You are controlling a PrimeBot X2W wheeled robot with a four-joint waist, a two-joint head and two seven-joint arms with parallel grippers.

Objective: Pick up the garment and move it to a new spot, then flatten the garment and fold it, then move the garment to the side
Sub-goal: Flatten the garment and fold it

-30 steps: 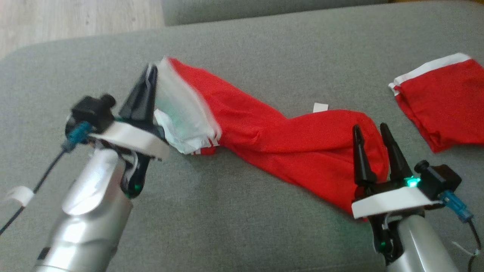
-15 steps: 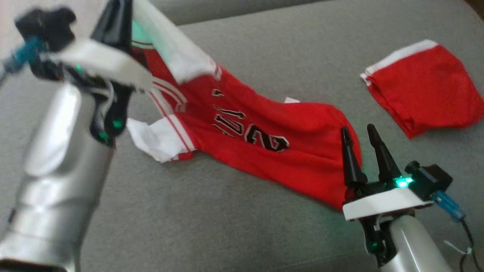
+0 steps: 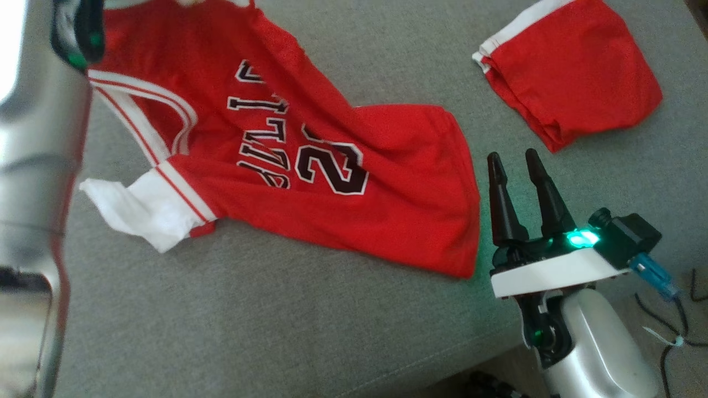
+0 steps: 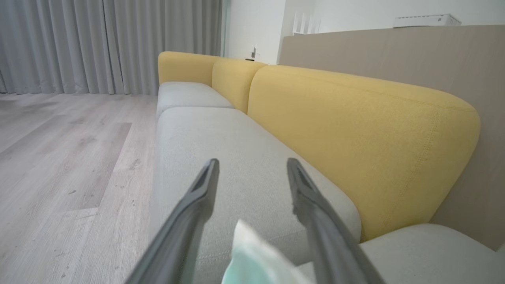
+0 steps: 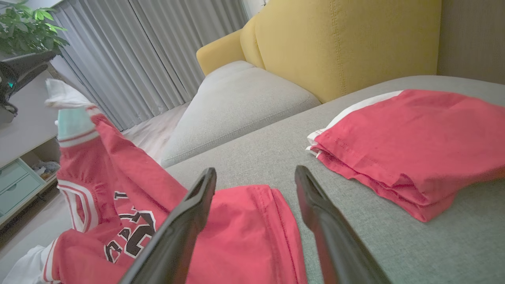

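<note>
Right gripper (image 3: 513,156): at the near edge of the grey seat (image 3: 276,309), its two dark fingers held apart with nothing between them and a green light glowing at their base.
Jersey (image 3: 387,204): red with white trim and black lettering, spread on the seat just left of the right gripper. Its hem is closest to the left finger, and contact between the two cannot be made out. The cloth rises toward its top end, far to the left of that gripper.
Left forearm (image 3: 33,166): silver, well to the left of the right gripper, across the jersey from it.
Left gripper (image 4: 251,161): raised far left of the right gripper. Its fingers stand apart at the tips, with a pale fold of cloth between them near their base.
Shorts (image 3: 575,72): red with a white band, folded on the seat beyond the right gripper and to its right, apart from the jersey.
Backrest (image 5: 347,43): yellow, farther back beyond the shorts.
Curtains (image 5: 150,51): grey, farthest from the right gripper, off to its left.
</note>
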